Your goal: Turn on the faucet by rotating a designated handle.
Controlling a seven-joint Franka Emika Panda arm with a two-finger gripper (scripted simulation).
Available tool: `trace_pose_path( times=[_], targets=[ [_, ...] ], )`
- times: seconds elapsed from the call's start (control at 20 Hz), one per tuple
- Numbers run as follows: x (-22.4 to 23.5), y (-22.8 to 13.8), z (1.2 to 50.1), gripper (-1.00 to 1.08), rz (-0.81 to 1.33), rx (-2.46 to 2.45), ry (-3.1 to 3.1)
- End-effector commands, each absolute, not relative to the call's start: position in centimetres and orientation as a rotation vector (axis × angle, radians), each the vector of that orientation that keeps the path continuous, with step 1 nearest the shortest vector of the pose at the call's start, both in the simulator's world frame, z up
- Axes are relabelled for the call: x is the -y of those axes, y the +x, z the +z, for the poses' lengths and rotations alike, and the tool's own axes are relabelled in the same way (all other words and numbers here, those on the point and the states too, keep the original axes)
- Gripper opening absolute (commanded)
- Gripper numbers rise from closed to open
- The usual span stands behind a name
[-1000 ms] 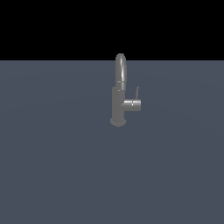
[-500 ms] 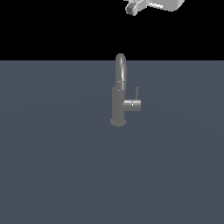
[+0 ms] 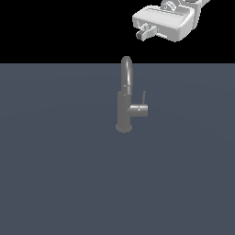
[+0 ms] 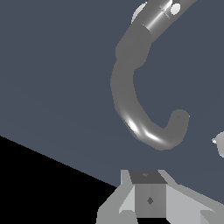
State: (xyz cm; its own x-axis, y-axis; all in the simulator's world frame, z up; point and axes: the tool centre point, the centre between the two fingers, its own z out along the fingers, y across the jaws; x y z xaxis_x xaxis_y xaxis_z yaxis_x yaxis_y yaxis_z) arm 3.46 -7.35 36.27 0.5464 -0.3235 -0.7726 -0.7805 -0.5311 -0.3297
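Observation:
The faucet is a small dull-grey tap standing upright on the dark blue-grey floor, with a tall arched spout. A stubby side cylinder points to the exterior view's right, and the handle, a thin dark rod, rises from its end. My gripper hangs high above and to the exterior view's right of the faucet, well apart from it, fingers together and empty. In the wrist view the arched spout curves just beyond my gripper. I cannot pick out the handle with certainty there.
The flat blue-grey floor stretches all around the faucet, with black background above its far edge. A small pale shape shows at the wrist view's edge; I cannot tell what it is.
The white gripper has come into the exterior view from the top right and moved lower and closer to the faucet. The faucet and its handle have not moved.

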Motion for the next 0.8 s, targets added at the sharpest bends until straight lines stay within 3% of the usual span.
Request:
trace_pose_path(
  times=[0.0, 0.75],
  targets=[
    [7.9, 4.5, 34.8, -1.0, 0.9, -0.92, -2.029],
    [10.6, 9.4, 24.0, -1.0, 1.1, -1.122, -1.525]
  ],
)
